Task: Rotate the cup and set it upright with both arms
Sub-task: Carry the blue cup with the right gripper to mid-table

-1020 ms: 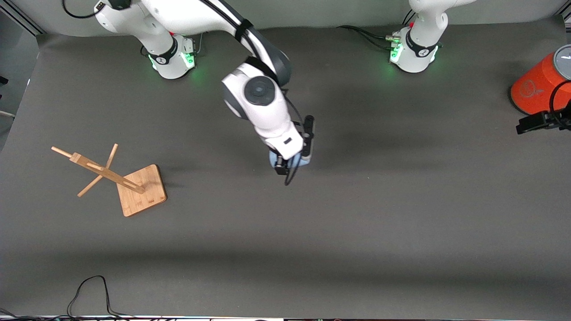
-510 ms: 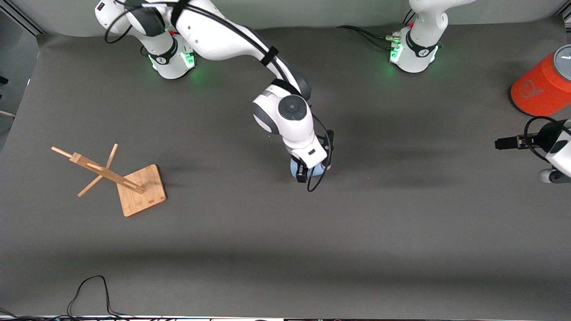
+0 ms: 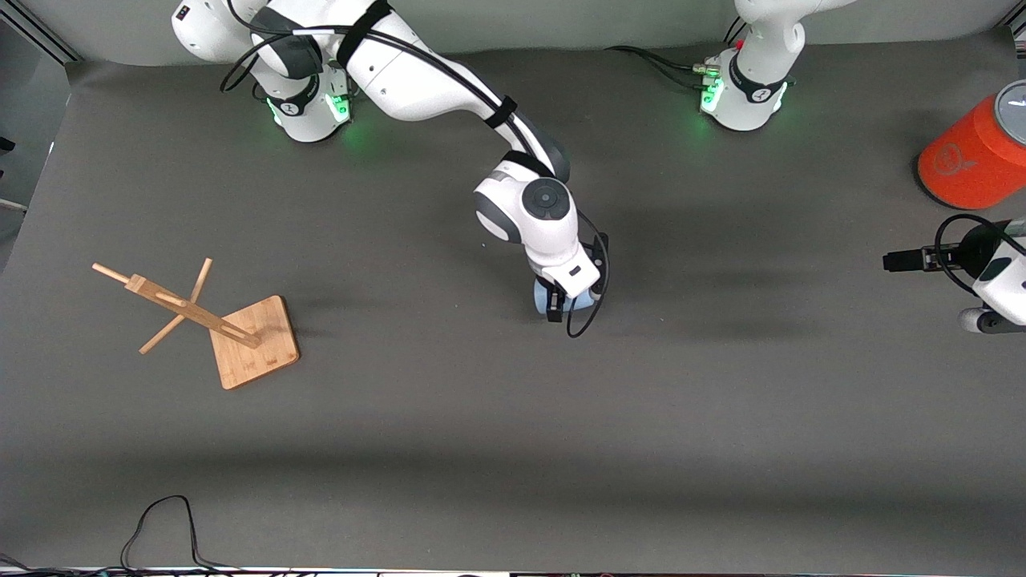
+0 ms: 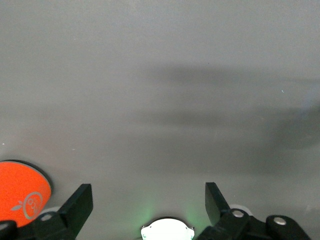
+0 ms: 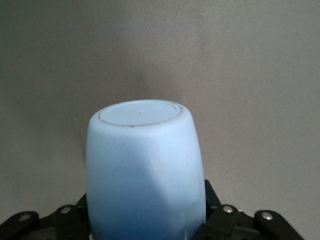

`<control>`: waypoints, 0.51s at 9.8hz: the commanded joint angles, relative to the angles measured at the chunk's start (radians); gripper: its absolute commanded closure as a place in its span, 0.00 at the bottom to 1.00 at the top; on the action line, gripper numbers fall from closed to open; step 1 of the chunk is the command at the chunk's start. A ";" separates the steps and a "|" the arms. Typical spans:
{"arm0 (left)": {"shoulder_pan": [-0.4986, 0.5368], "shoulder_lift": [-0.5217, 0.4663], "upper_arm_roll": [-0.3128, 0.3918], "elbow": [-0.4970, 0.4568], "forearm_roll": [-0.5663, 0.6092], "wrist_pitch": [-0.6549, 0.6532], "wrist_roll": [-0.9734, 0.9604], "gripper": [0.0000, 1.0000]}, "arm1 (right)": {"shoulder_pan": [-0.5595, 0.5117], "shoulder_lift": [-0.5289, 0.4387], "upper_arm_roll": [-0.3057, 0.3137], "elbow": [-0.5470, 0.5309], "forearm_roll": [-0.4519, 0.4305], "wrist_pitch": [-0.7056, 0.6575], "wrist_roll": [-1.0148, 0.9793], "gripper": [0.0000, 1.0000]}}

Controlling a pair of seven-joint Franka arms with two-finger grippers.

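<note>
1. Shifted since 1 second ago, the right gripper (image 3: pixel 559 307) is now seen closer to the left arm's end, over mid-table.
2. Clenched between its fingers (image 5: pixel 216 217), the cup (image 5: pixel 145 172) is held, flat base facing away from the wrist.
3. Spread wide and empty, the left gripper (image 4: pixel 147 202) is parked near the orange can (image 3: pixel 974 152).
4. Untouched, a wooden rack (image 3: pixel 216 324) is seen at the right arm's end.
</note>
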 commanded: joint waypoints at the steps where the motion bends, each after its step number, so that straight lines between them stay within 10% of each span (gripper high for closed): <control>1: 0.000 -0.012 0.000 -0.007 -0.011 0.005 -0.014 0.00 | 0.021 0.018 -0.014 0.036 -0.015 0.001 0.066 0.00; 5: 0.007 -0.018 0.000 -0.005 -0.011 0.003 -0.015 0.00 | 0.018 0.005 -0.018 0.039 -0.014 0.001 0.063 0.00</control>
